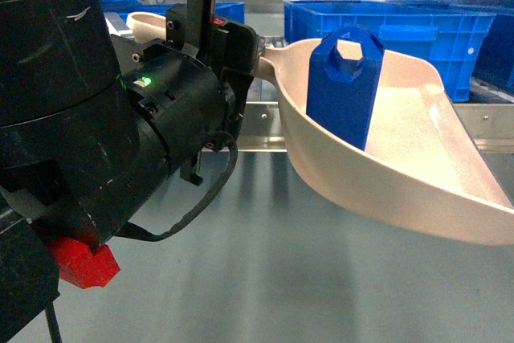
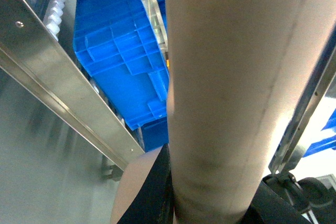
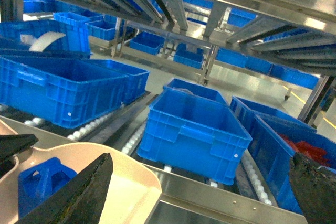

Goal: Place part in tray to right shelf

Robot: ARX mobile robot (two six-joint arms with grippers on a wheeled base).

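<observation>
Landmark: the tray (image 1: 418,158), a pale scoop held up in the air, its open lip toward the near right of the head view.
Left gripper (image 1: 233,58): just behind the tray's handle end, clamped shut around the handle (image 2: 226,103); that handle fills the left wrist view.
Right gripper (image 3: 194,192): its dark fingers (image 3: 79,192) spread wide off to the right of the tray, holding nothing.
Part (image 1: 345,86): stands upright inside the tray, against the deep back wall near the handle; also seen low left in the right wrist view (image 3: 44,182).
Done, by my reading: the part is in the tray and the tray is lifted.
Left to do: carry the tray to the right shelf (image 3: 210,205) and set the part down there.
Edges: the shelf's steel front rail (image 1: 490,122) runs just beyond the tray's far rim; the tray must clear it.
Room beyond the tray: blue bins (image 3: 191,129) stand on the white rollers (image 3: 252,174), with open roller strips between them; an upper steel shelf limits height.
Risk: the upright part may tip or slide toward the open lip if the tray tilts.
</observation>
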